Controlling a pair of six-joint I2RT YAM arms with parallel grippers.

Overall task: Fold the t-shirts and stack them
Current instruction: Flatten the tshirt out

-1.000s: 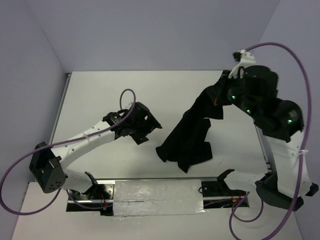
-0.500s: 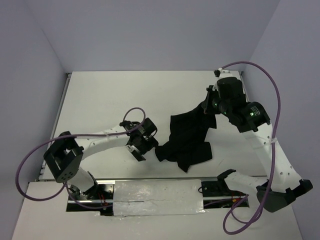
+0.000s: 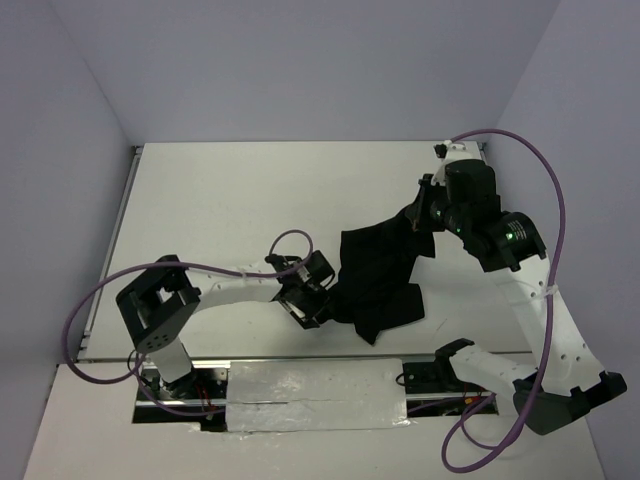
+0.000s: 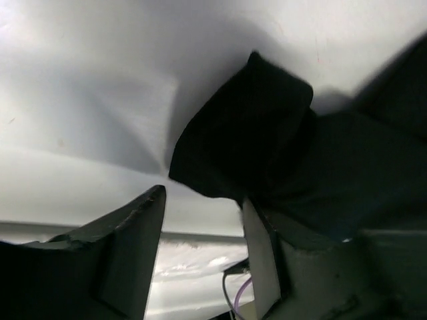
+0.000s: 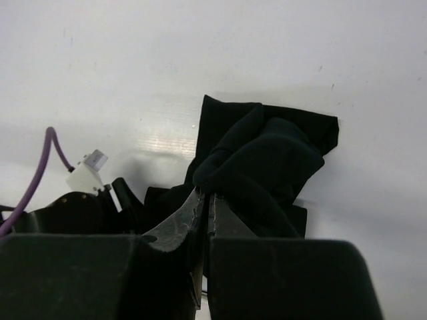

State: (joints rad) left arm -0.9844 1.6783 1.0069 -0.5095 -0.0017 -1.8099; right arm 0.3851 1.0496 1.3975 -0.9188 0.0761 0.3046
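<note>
The black t-shirt (image 3: 378,272) lies crumpled on the white table (image 3: 220,200), right of its middle and nearer the near edge than the far one. Its lower part is bunched in thick folds on the surface. Its upper right part is drawn up in a taut slope toward the far right corner. The right gripper (image 3: 420,214) holds that raised end. In the right wrist view its two fingers are pressed together with black cloth pinched at their tips, and the rest of the garment spreads out below them in a rumpled mound. The left gripper (image 3: 316,303) sits low at the shirt's left edge, close to the near edge of the table. The left wrist view shows its fingers (image 4: 130,243) spread apart, with a rounded fold of the cloth right at their mouth. I cannot tell whether that fold touches either finger. A purple cable (image 3: 110,290) loops from the left arm, and another arcs over the right arm. A strip of silver tape (image 3: 320,395) runs along the near edge between the two bases.
</note>
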